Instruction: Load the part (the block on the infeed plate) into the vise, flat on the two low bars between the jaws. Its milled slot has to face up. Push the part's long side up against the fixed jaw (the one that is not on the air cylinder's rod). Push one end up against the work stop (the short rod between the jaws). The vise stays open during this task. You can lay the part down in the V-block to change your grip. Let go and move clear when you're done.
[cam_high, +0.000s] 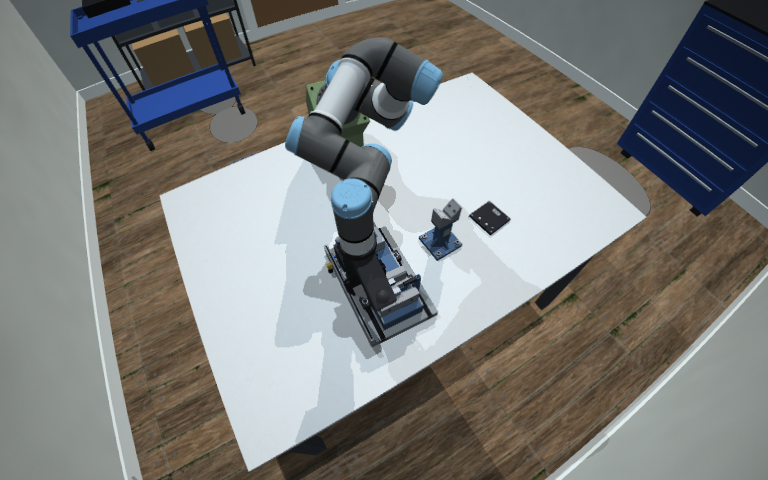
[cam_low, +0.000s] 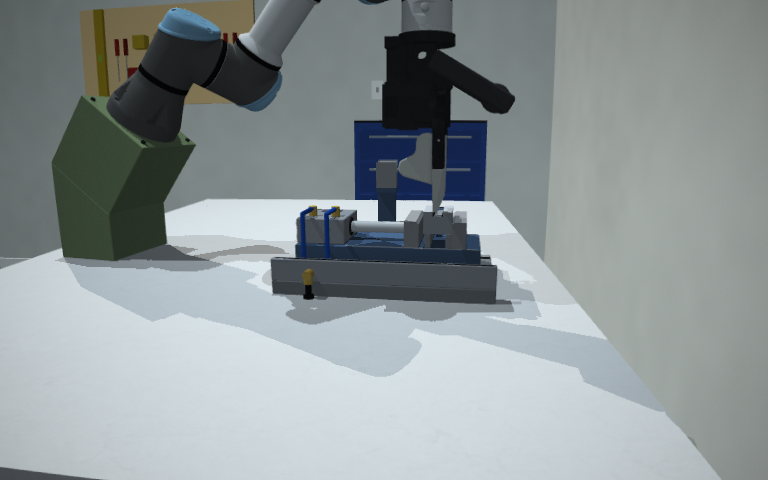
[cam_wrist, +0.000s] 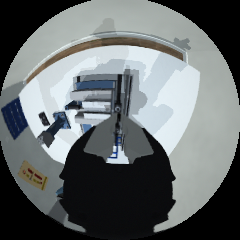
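Looking down from the top view, the arm reaches over the vise (cam_high: 378, 333) on the table (cam_high: 226, 271), wrist and gripper (cam_high: 390, 294) hiding most of the gap between the jaws. To the side, the V-block (cam_high: 447, 213) holds nothing, and the dark infeed plate (cam_high: 489, 217) lies bare, so the part is not there.

Now the exterior view: the fingers (cam_low: 436, 195) are pinched fully together, gripping nothing, tips pointing straight down and touching or just above the pale grey part (cam_low: 438, 221), which sits in the vise between the moving jaw on the cylinder rod (cam_low: 376, 226) and the fixed jaw (cam_low: 459, 226). The part's long axis seems to run along the jaw faces, away from this camera. Whether it is snug on the fixed jaw cannot be told from here.

From the wrist view, the closed fingers line up over the vise; the work stop is too small to pick out. My read: a closed-finger nudge, seating the part.
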